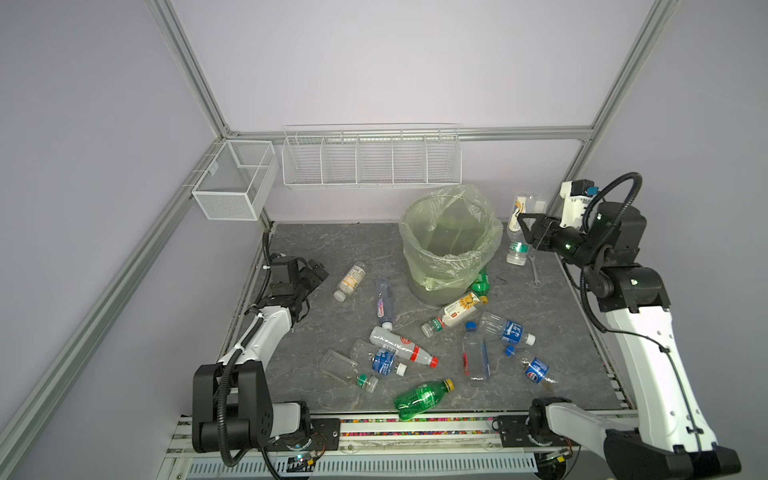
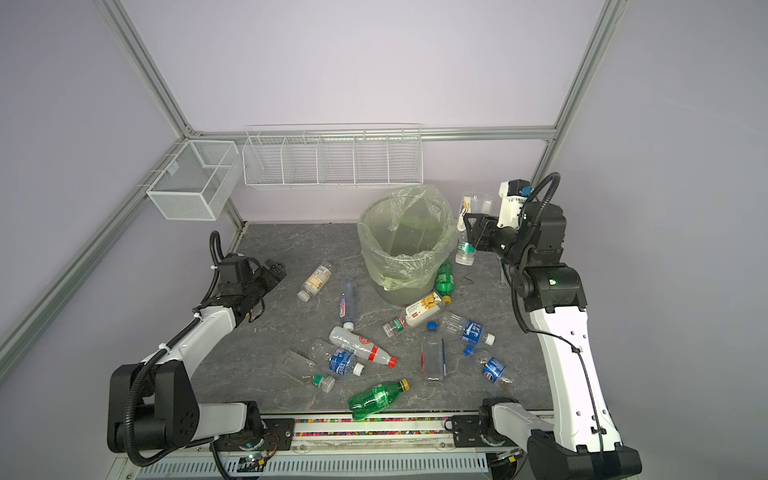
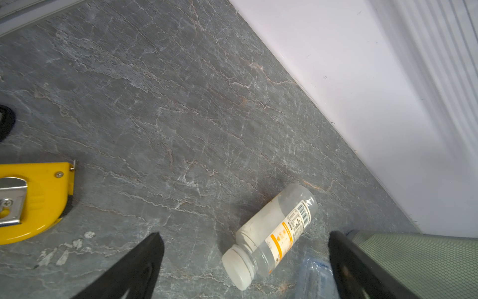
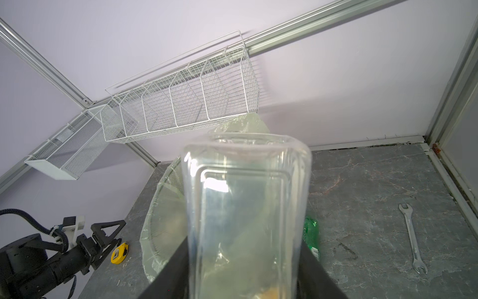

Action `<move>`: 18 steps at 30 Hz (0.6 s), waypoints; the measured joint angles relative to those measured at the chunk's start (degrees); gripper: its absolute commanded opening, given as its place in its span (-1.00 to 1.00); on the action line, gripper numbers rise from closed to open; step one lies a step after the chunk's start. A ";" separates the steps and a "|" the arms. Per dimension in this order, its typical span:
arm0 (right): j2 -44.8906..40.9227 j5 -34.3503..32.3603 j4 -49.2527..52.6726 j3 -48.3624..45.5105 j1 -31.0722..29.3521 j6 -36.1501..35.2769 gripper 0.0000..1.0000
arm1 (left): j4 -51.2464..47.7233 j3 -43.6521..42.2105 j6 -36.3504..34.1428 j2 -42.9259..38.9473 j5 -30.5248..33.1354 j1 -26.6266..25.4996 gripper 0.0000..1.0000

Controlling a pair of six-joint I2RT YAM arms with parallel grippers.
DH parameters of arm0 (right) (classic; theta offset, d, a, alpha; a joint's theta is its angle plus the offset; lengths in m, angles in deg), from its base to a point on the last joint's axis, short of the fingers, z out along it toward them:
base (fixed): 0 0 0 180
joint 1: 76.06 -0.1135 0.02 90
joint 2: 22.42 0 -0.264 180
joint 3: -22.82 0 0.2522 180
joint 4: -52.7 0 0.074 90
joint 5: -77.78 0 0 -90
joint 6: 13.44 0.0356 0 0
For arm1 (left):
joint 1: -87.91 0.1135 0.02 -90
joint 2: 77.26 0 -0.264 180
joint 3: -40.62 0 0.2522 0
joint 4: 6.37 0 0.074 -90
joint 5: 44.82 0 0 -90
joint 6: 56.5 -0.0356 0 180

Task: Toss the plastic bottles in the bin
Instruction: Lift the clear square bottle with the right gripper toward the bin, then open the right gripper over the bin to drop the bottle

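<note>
My right gripper (image 1: 524, 227) (image 4: 244, 259) is shut on a clear plastic bottle (image 1: 523, 216) (image 4: 245, 202) with a white and yellow label. It holds the bottle cap-down in the air just right of the bin (image 1: 440, 286), a grey bucket lined with a pale green bag. My left gripper (image 1: 318, 272) (image 3: 245, 234) stands open over the table's left side. A white-capped bottle with an orange label (image 3: 274, 233) (image 1: 350, 280) lies flat beyond its fingers. Several more bottles lie scattered in front of the bin, among them a green one (image 1: 422, 398). A second green one (image 4: 311, 233) lies against the bin's foot.
A wrench (image 1: 535, 270) (image 4: 412, 238) lies on the table right of the bin. A yellow tape measure (image 3: 36, 202) lies on the table near my left gripper. White wire baskets (image 1: 372, 160) (image 1: 235, 178) hang on the back and left walls.
</note>
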 measured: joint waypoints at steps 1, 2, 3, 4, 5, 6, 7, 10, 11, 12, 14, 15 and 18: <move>-0.04 -0.13 -0.02 -0.44 -0.70 0.00 -0.13 | 0.00 0.00 0.02 0.02 -0.02 0.00 0.98; -0.02 -0.17 -0.02 -0.61 -1.42 0.00 -0.14 | 0.00 0.00 0.02 0.02 -0.13 0.00 0.98; 0.20 -0.37 -0.04 -0.63 -2.54 0.00 -0.14 | 0.02 0.00 0.02 0.09 -0.20 0.00 0.98; 0.46 -0.55 -0.20 -0.50 -3.52 0.02 -0.13 | 0.02 0.00 0.07 0.15 -0.35 0.00 0.98; 0.94 -0.70 -0.24 -0.07 -4.48 0.00 -0.13 | 0.02 0.00 0.20 0.26 -0.42 0.00 0.98; 1.75 -0.98 -0.42 0.81 -5.70 0.00 -0.13 | 0.04 0.00 0.35 0.37 -0.57 0.00 0.98; 2.78 -1.42 -0.55 1.88 -6.91 -0.02 -0.12 | 0.04 -0.02 0.46 0.48 -0.61 0.00 0.98; 7.37 -2.64 -1.68 6.32 -10.75 0.00 -0.10 | 0.22 -0.31 0.90 0.55 -0.85 0.00 0.98; 9.18 -2.99 -2.16 7.85 -11.61 0.07 -0.09 | 0.13 -0.37 0.98 0.57 -0.85 0.00 0.98; 11.21 -3.39 -2.56 9.55 -12.20 0.22 -0.04 | 0.07 -0.42 1.05 0.57 -0.87 0.00 0.98; 15.74 -4.15 -3.08 13.31 -12.72 0.68 0.11 | 0.04 -0.42 1.07 0.57 -0.98 0.00 0.98; 18.43 -4.44 -3.06 15.61 -12.81 1.03 0.28 | 0.02 -0.42 1.05 0.57 -1.03 0.00 0.98; 25.68 -5.44 -2.23 22.27 -12.96 1.64 0.86 | -0.13 -0.42 1.05 0.57 -1.03 0.00 0.98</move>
